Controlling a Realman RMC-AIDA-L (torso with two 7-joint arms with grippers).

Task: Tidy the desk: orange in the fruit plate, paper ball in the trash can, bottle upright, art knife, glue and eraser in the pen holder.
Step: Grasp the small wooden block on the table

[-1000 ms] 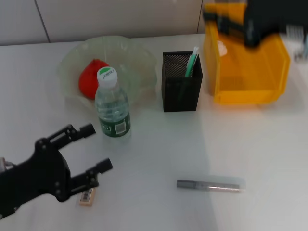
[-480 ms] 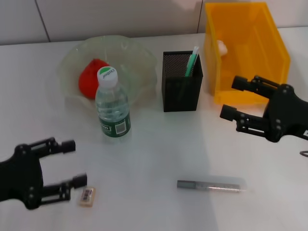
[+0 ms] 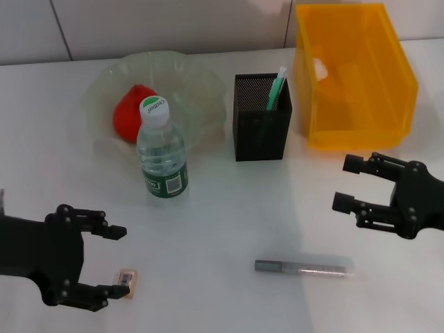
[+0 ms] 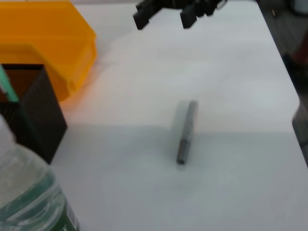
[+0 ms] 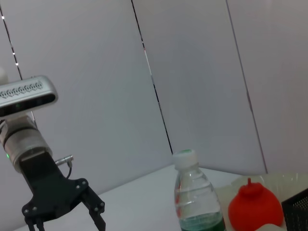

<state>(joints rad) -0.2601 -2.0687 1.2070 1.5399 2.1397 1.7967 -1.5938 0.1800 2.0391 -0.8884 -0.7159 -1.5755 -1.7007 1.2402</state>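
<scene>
Both arms dropped lower since half a second ago. Left gripper (image 3: 114, 262) spread, empty, its lower fingertip (image 3: 119, 292) just beside the eraser (image 3: 125, 279). Orange (image 3: 129, 109) in plate (image 3: 201, 84); bottle (image 3: 161, 151) upright before it. Glue (image 3: 277, 90) in holder (image 3: 260, 128). Knife (image 3: 302, 267) flat on desk. Paper ball (image 3: 319, 68) in bin (image 3: 352, 76). Right gripper (image 3: 345, 183) spread, empty, between bin and knife.

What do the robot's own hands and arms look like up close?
Both the left gripper and the right gripper are matt black, built of jointed bars, each with two slim jaws ending in small blocky tips. The right wrist view shows the left one hanging from a silvery-grey wrist with a thin cable beside it.
</scene>
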